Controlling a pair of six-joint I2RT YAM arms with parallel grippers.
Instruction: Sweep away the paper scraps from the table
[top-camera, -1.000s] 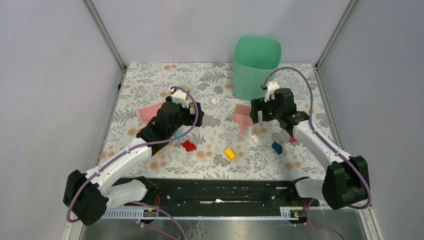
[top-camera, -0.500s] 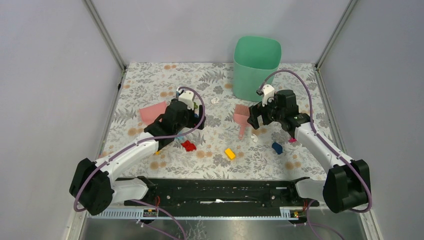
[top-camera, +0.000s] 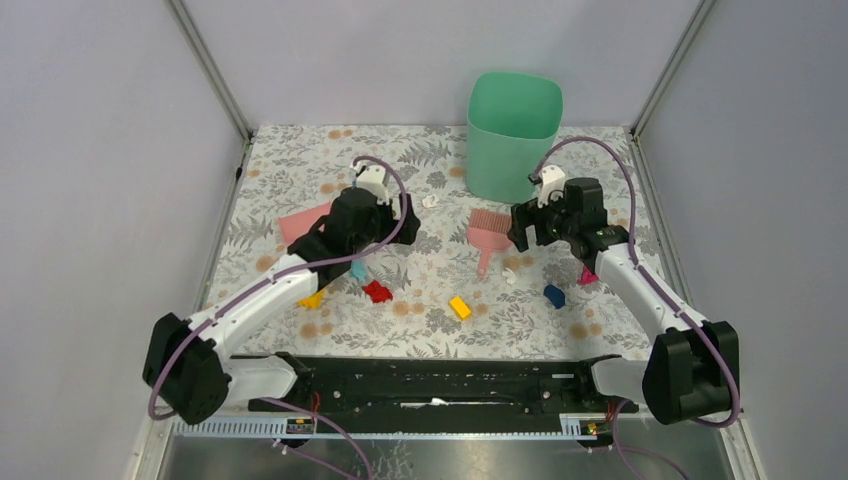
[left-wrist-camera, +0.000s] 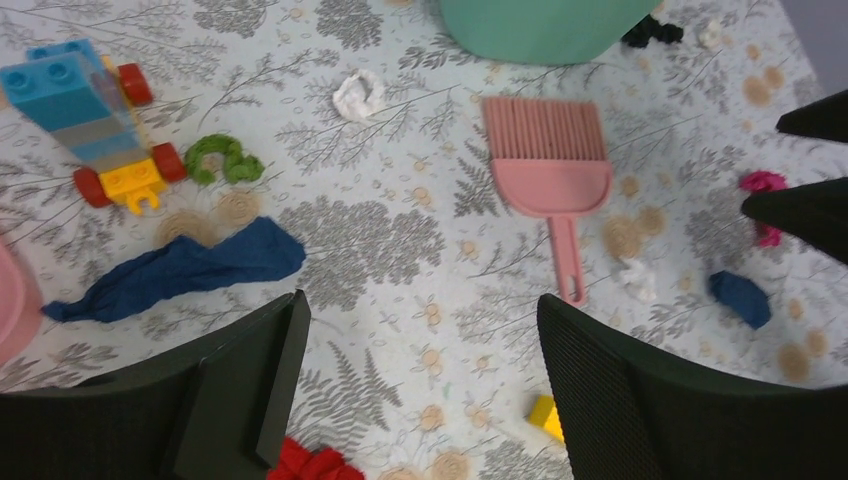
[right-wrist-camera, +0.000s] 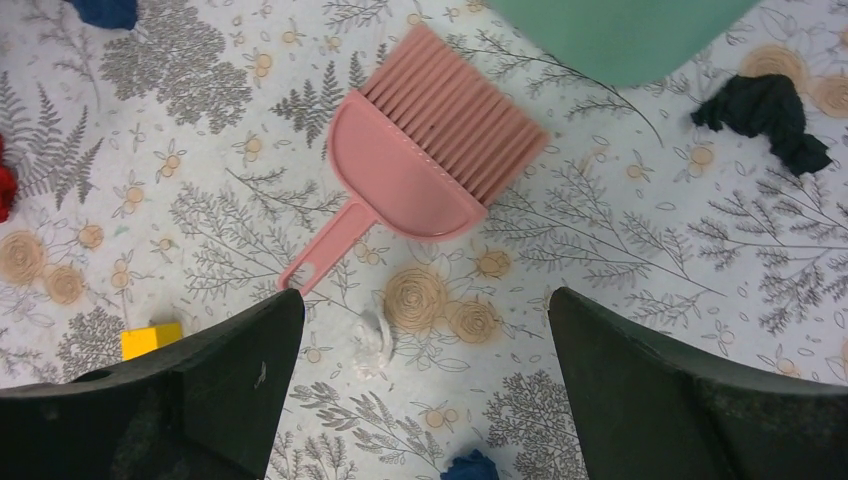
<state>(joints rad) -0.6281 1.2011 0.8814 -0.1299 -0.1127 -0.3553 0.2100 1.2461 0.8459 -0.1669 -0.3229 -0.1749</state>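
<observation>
Fingers (left-wrist-camera: 640, 400) of left gripper (left-wrist-camera: 420, 300) and right gripper (right-wrist-camera: 425, 298) are held apart, empty; a probable paper scrap (right-wrist-camera: 372, 350) is seen beside the brush (right-wrist-camera: 420, 170)

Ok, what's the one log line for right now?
left gripper: open, empty | right gripper: open, near pink plastic hand brush | white crumpled paper scraps: on floral table, unswept

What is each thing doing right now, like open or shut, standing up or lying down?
left gripper: open, empty
right gripper: open, empty
pink brush: lying flat, not held
green bin: upright, top open
paper scraps: scattered on the table, not yet swept
blue cloth: crumpled, lying flat
</observation>
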